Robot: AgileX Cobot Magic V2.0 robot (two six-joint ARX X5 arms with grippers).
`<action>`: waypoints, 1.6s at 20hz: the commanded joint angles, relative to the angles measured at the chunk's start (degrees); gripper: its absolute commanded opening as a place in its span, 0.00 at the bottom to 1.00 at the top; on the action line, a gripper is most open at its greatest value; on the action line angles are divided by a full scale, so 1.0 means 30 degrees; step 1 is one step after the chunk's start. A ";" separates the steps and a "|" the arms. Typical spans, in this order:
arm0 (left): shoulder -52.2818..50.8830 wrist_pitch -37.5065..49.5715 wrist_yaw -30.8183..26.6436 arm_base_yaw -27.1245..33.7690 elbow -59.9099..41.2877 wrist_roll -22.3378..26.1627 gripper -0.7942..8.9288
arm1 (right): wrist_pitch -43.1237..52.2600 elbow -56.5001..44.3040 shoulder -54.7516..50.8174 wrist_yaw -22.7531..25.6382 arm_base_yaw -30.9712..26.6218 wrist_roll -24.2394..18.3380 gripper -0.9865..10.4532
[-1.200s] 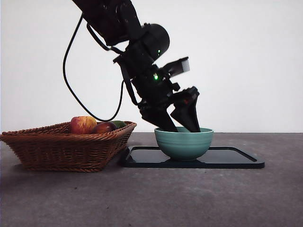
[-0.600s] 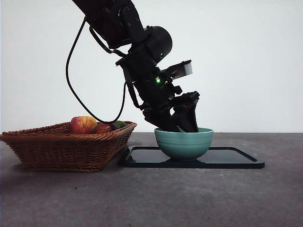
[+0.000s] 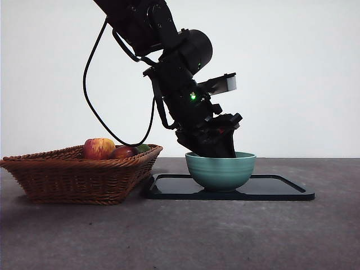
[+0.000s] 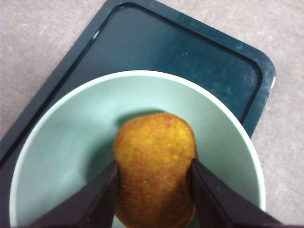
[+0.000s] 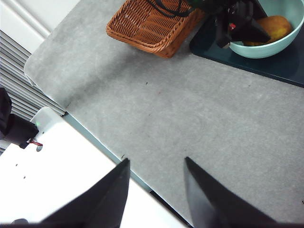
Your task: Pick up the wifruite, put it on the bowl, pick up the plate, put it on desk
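Observation:
The brown-golden wifruite (image 4: 154, 166) sits low inside the teal bowl (image 4: 61, 142), with my left gripper (image 4: 153, 165) shut on it, one black jaw pressed to each side. Seen from the front, that gripper (image 3: 216, 149) dips into the bowl (image 3: 220, 169) and the fruit is hidden behind the rim. The bowl stands on the dark plate (image 3: 281, 188), a flat rectangular tray on the desk (image 3: 180, 236). My right gripper (image 5: 154, 190) hangs open over the desk's near edge, far from the bowl (image 5: 266, 50) and wifruite (image 5: 268, 26).
A wicker basket (image 3: 79, 174) stands left of the plate, touching its corner. It holds a red-and-yellow apple (image 3: 99, 148) and a dark red fruit (image 3: 124, 152). A white ledge (image 5: 57, 180) borders the desk near the right gripper.
The left arm has leaned further right and sunk deeper into the bowl. Its jaws look closer together from the front. The bowl has shifted slightly right.

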 commanded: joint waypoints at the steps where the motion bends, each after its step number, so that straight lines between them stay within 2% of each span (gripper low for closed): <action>1: 0.0627 0.0036 -0.0051 -0.0138 0.0765 0.0080 0.23 | 0.0182 0.0204 0.0022 0.0036 0.0109 0.0182 0.24; 6: -0.0160 -0.0073 -0.0051 0.0073 0.1115 -0.0634 0.23 | 0.0189 0.0204 0.0022 0.0036 0.0109 0.0175 0.24; 12: -0.3628 -0.0219 -0.0036 0.0860 0.1129 -0.3548 0.23 | 0.0219 0.0204 0.0022 0.0131 0.0109 0.0036 0.24; 18: -0.8786 -0.3526 -0.0168 0.1355 0.1129 -0.5938 0.23 | 0.0656 0.0204 0.0022 0.0612 0.0109 0.0029 0.24; 22: -1.1701 -0.6069 -0.1960 0.2149 0.1129 -0.8080 0.23 | 0.1231 0.0204 0.0022 0.0612 0.0109 0.0029 0.24; 25: -1.3318 -0.7242 -0.3395 0.3031 0.0882 -0.8888 0.23 | 0.1647 0.0204 0.0022 0.0612 0.0109 0.0029 0.24; 28: -1.5103 -0.7220 -0.3920 0.4036 -0.1020 -0.9755 0.23 | 0.1770 0.0204 0.0022 0.0627 0.0109 -0.0080 0.24; 32: -1.7099 -0.5311 -0.4648 0.5020 -0.5821 -1.0746 0.23 | 0.1778 0.0204 0.0022 0.1005 0.0109 -0.0109 0.24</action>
